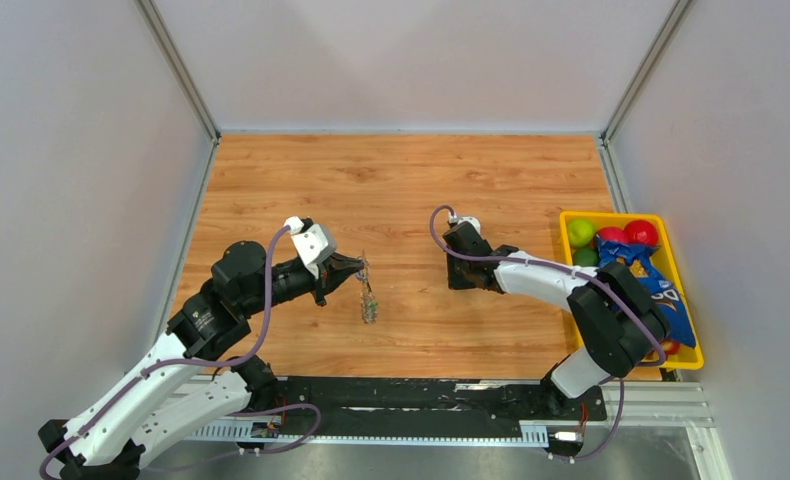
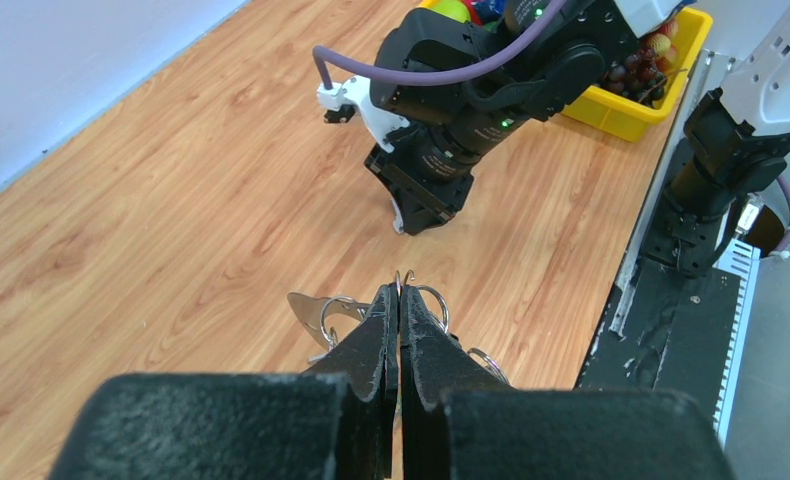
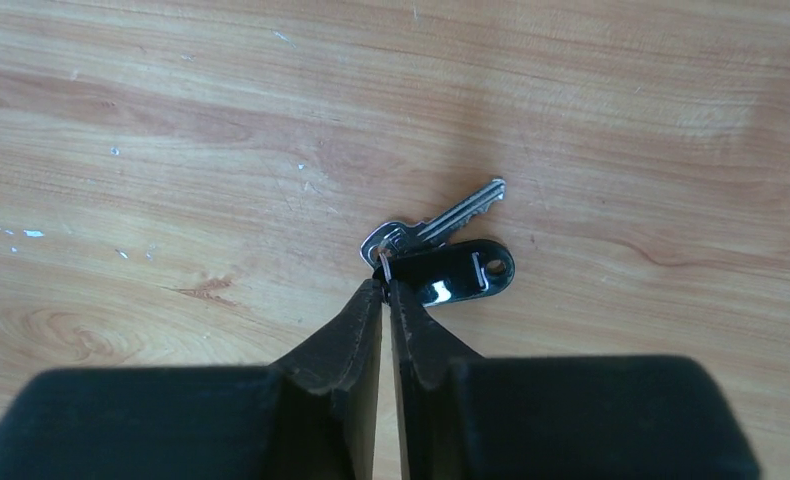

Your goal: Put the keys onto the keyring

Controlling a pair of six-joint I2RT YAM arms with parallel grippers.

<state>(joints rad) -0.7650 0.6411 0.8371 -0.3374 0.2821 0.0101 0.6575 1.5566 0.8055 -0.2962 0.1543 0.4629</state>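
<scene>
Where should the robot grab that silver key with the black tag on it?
At the head end, where the little ring joins the key and black tag. Both seem to lie flat on the wood table, so the thin blade gives little to pinch. Coming straight down from above probably suits best; the right gripper looks pinched shut there.
</scene>
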